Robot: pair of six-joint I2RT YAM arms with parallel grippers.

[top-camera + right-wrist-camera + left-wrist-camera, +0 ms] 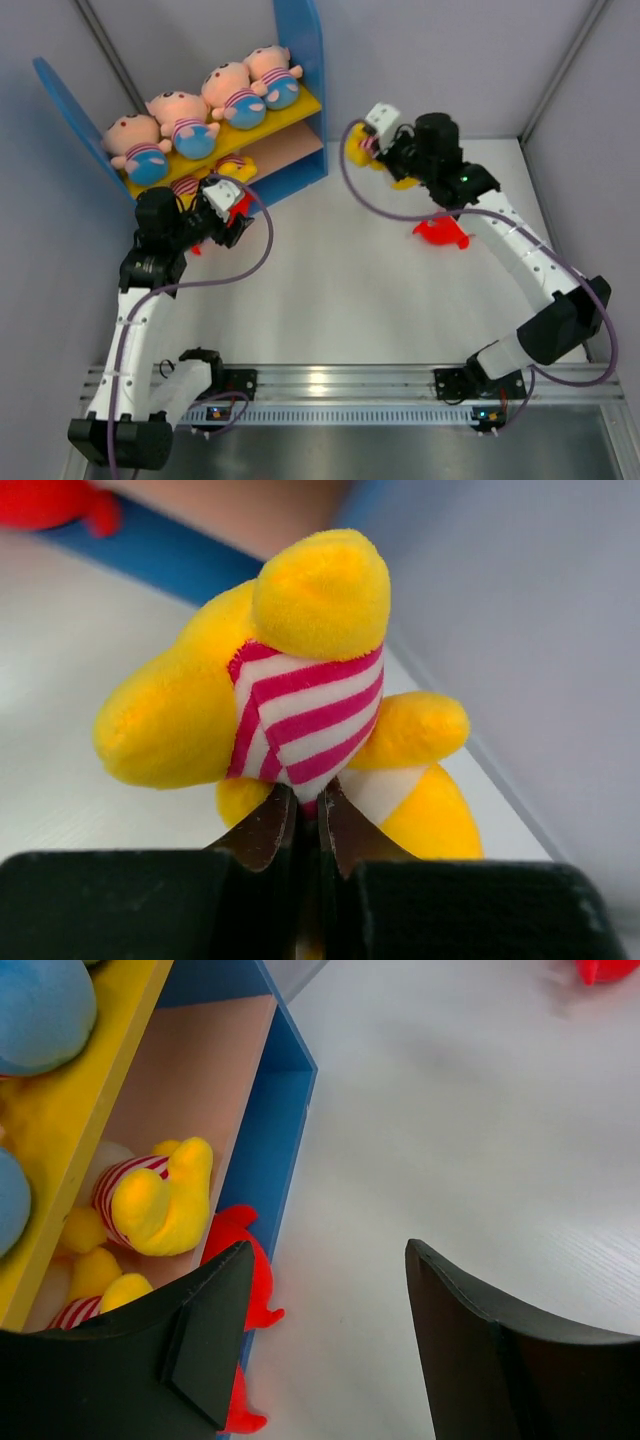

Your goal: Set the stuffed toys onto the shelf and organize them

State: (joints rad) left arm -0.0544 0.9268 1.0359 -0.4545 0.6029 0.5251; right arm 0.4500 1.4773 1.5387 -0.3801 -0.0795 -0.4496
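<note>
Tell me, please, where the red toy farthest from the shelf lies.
Top view: the red toy lies on the table right of centre, beside the right arm, clear of the shelf.

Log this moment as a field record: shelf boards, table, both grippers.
Upper board: four pink dolls in a row
Lower board: two yellow toys in view
Shelf front edge: red toy, beside the left fingers
Table: second red toy, lying loose under the right arm
Left gripper: open, empty
Right gripper: shut on held yellow toy, at its striped shirt
</note>
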